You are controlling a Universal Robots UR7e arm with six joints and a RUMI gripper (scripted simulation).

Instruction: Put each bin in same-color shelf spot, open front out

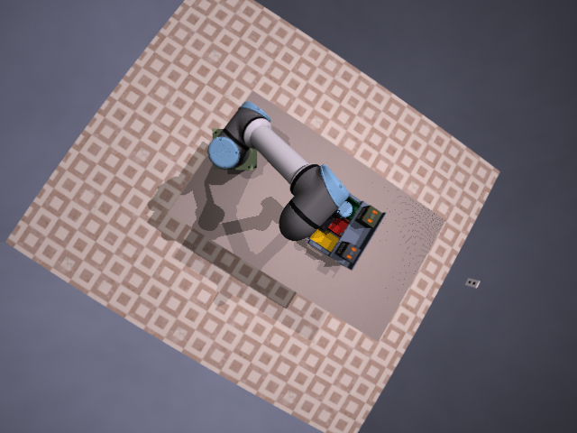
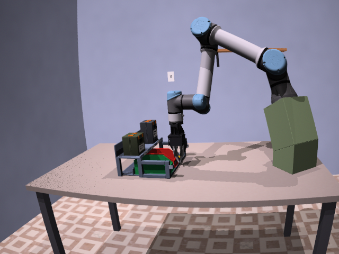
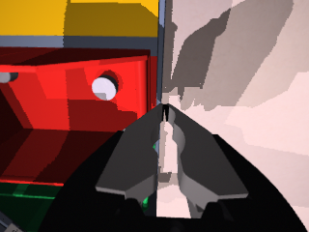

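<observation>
The yellow bin (image 1: 324, 240) (image 3: 29, 16), red bin (image 1: 338, 226) (image 2: 164, 151) (image 3: 48, 108) and green bin (image 2: 153, 167) (image 3: 19, 208) stand side by side on the lower level of the grey-blue shelf (image 1: 356, 233) (image 2: 153, 176) (image 3: 111, 43). The red bin is in the middle, its front edge just behind the front lip. A white round part (image 3: 103, 88) lies in it, and another part shows at the view's left edge. My gripper (image 2: 178, 155) (image 3: 164, 104) is shut and empty, pointing down at the lip in front of the red bin. The coloured marks are hidden.
A green box (image 1: 372, 216) (image 2: 133, 147) and a dark grey box (image 1: 349, 252) (image 2: 149, 132) stand on the low upper board above the bins' rear parts. Shelf posts and side rails flank the row. The arm's green base stands at the table's other end.
</observation>
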